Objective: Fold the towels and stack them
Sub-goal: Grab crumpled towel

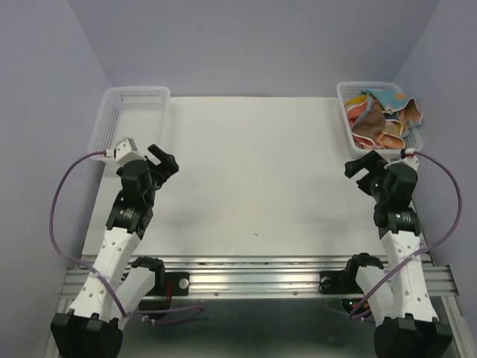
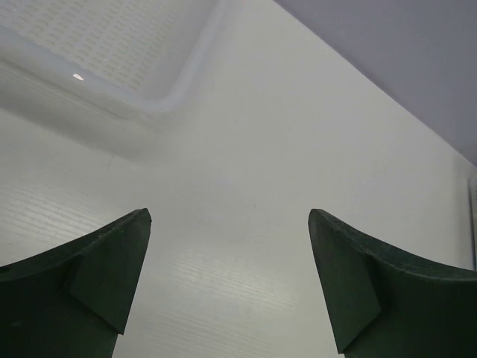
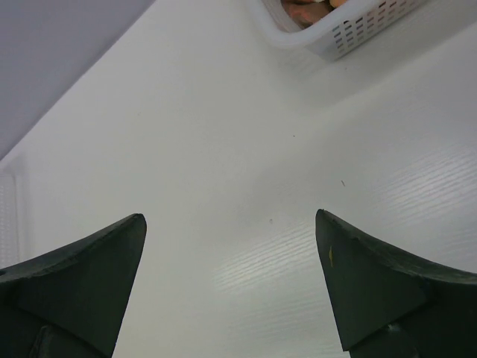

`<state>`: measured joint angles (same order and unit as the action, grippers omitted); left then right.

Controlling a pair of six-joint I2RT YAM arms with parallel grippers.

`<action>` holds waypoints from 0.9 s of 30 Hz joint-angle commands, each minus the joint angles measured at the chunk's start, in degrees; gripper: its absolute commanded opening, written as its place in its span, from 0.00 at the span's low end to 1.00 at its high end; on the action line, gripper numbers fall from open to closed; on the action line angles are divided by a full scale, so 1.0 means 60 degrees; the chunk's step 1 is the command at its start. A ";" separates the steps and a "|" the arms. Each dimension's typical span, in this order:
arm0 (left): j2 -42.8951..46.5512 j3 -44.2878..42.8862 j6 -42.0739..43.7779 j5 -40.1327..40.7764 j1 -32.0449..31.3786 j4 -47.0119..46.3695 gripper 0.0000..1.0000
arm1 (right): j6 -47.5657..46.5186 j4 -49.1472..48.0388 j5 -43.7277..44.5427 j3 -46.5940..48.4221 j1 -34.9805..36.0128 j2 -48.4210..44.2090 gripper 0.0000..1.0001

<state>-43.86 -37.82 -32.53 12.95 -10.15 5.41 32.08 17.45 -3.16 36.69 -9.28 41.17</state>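
Crumpled towels (image 1: 381,118) lie heaped in the white mesh basket (image 1: 344,112) at the table's (image 1: 253,171) far right corner, their number lost in the tangle. The left gripper (image 1: 162,158) and right gripper (image 1: 361,164) hover above the table, fingers spread, holding nothing.

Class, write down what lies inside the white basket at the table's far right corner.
The basket holds a crumpled heap of towels: brown, orange and blue-patterned cloth. How many there are cannot be told, and the heap hides the basket's floor.

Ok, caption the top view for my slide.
Left gripper and right gripper open above the table; crumpled towels piled in the right basket, left basket empty.
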 commanded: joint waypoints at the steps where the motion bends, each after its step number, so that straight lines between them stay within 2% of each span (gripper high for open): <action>1: 0.0102 0.0181 -0.0027 0.0215 -0.0036 -0.0462 0.99 | 0.0308 -0.0857 0.0452 -0.0109 -0.0021 -0.0460 1.00; 4: 0.0029 0.0210 0.0002 0.0156 -0.0051 -0.0506 0.99 | 0.0119 -0.1414 0.0468 0.0285 -0.0036 -0.0067 1.00; 9: -0.0059 0.0269 0.0046 0.0068 -0.0051 -0.0594 0.99 | 0.0235 -0.0259 0.1403 0.2656 -0.0021 0.2464 1.00; 10: -0.0088 0.0254 0.0104 0.0126 -0.0051 -0.0608 0.99 | 0.0177 -0.0156 0.1768 0.3530 -0.0021 0.3398 1.00; 12: -0.0073 0.0239 0.0134 0.0214 -0.0051 -0.0609 0.99 | 0.0118 0.0005 0.2136 0.4311 -0.0036 0.4384 1.00; 14: -0.0001 0.0210 0.0134 0.0230 -0.0051 -0.0609 0.99 | -0.0013 0.0021 0.2604 0.5366 -0.0036 0.6080 1.00; 21: 0.0161 0.0239 0.0120 0.0098 -0.0066 -0.0667 0.99 | -0.0307 0.0005 0.3236 0.8307 -0.0036 0.9219 1.00; 27: 0.0132 0.0327 0.0149 0.0083 -0.0066 -0.0711 0.99 | -0.0614 -0.1136 0.3295 0.9529 -0.0036 1.1241 0.99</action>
<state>-43.97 -36.95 -32.40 13.06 -10.39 4.01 30.13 15.66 14.00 87.99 -9.30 105.65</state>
